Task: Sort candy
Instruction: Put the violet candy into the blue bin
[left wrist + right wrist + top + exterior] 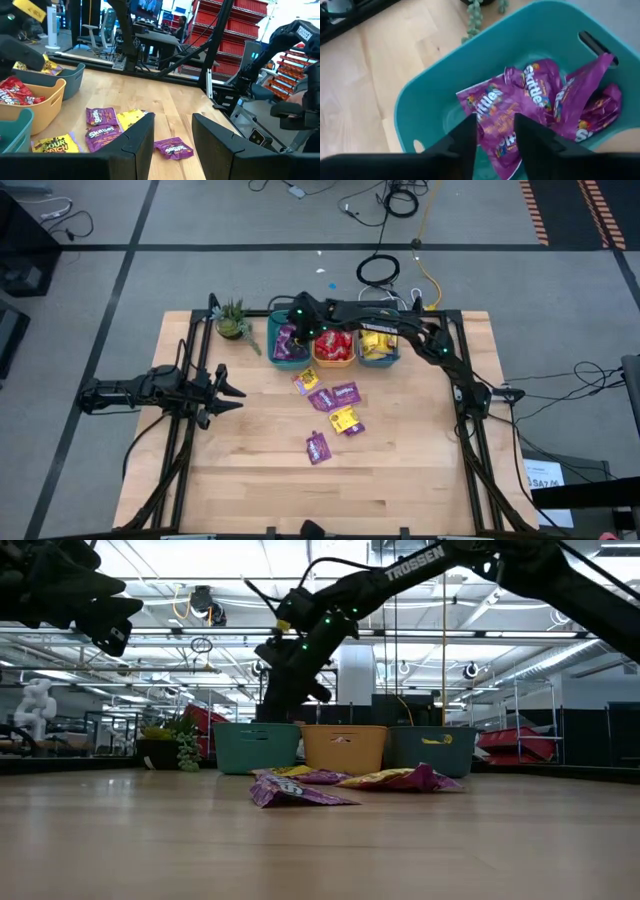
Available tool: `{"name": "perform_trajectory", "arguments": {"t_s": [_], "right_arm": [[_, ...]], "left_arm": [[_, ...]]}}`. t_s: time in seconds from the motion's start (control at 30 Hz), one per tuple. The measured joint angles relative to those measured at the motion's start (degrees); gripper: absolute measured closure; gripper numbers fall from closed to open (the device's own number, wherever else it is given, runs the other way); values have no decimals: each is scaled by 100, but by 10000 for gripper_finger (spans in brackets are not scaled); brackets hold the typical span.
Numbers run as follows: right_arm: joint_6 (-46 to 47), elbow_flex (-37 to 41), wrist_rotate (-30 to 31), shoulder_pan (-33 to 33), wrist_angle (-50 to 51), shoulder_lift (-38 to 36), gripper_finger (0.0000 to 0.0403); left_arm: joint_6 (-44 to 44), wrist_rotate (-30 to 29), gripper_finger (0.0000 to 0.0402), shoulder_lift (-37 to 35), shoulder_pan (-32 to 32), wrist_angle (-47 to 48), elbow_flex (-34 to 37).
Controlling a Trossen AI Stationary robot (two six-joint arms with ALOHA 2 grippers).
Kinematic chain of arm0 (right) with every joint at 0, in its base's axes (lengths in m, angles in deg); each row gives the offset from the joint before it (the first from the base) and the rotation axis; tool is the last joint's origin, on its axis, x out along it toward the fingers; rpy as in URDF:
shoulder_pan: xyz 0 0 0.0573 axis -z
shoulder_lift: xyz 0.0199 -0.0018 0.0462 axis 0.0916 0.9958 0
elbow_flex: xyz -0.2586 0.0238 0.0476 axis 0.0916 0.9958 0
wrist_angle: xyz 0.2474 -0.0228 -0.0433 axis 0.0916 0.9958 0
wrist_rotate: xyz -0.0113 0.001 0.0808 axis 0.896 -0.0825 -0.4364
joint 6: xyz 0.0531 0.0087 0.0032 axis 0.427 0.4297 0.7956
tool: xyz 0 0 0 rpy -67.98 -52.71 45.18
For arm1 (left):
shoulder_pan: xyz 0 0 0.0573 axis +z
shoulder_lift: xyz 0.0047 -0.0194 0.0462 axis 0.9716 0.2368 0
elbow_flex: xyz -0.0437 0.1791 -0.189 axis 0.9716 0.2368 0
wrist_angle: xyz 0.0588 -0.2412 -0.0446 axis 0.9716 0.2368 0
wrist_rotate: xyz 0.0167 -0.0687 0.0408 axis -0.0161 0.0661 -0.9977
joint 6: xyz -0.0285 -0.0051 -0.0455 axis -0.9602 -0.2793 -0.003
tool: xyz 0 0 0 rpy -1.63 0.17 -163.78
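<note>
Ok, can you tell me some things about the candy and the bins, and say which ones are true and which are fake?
1. The purple candy packets lie in the teal bin. True.
2. The right tool hangs over the teal bin. True.
3. The orange bin holds yellow packets. False: it holds red packets.
4. No candy is left on the table. False: several purple and yellow packets lie in front of the bins.
5. The left tool holds a packet. False: it is open and empty, off to the side.
</note>
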Motion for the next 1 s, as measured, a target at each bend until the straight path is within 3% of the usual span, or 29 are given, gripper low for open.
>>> {"name": "perform_trajectory", "arguments": {"t_s": [0.17, 0.33, 0.6, 1.0], "right_arm": [[-128, -369, 24, 2, 221, 48, 225], [-128, -592, 15, 2, 660, 39, 200], [-141, -950, 39, -144, 2571, -86, 195], [466, -915, 1058, -1227, 3530, -958, 197]], "left_arm": [[0, 0, 259, 0, 1, 0, 1], [0, 0, 259, 0, 2, -2, 0], [0, 0, 259, 0, 1, 0, 0], [2, 1, 259, 0, 0, 0, 2]]}}
